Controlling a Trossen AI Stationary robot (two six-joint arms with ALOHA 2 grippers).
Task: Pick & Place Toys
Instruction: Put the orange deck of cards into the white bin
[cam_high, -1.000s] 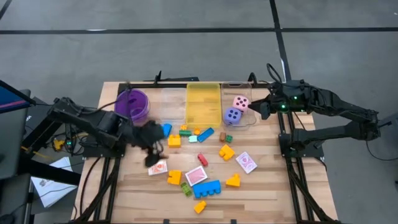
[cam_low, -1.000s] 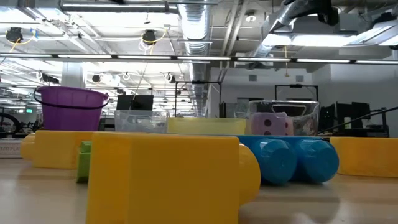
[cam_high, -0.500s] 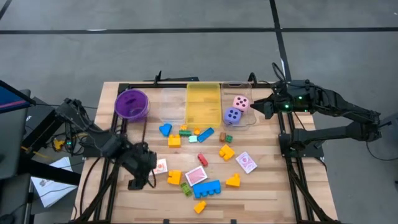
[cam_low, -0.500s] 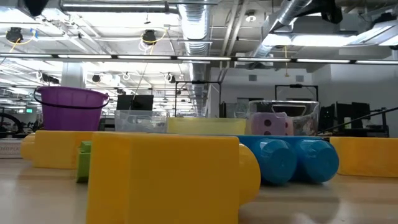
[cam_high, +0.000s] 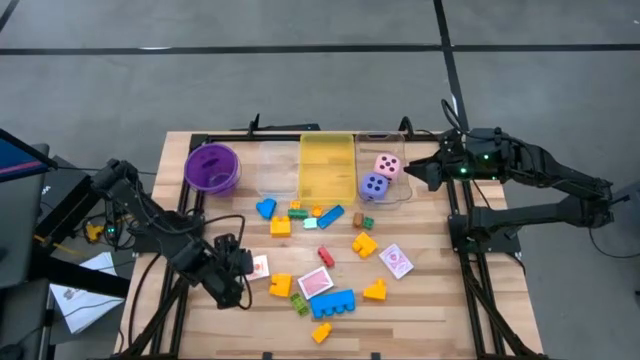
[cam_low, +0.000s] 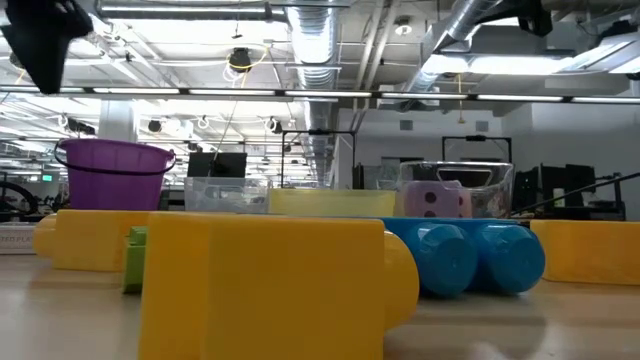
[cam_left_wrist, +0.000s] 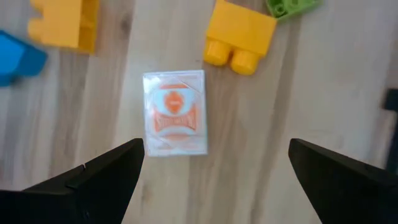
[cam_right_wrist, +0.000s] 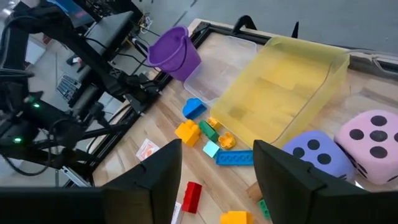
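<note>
My left gripper (cam_left_wrist: 214, 168) hangs spread wide, empty, over a red-and-white box of playing cards (cam_left_wrist: 175, 112); its print is unreadable. My right gripper (cam_right_wrist: 217, 171), half-open, grips nothing.

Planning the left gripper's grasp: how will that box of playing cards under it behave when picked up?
The card box stands up from the table, so fingers can probably grip its sides. It looks glossy, likely light and slippery.
</note>
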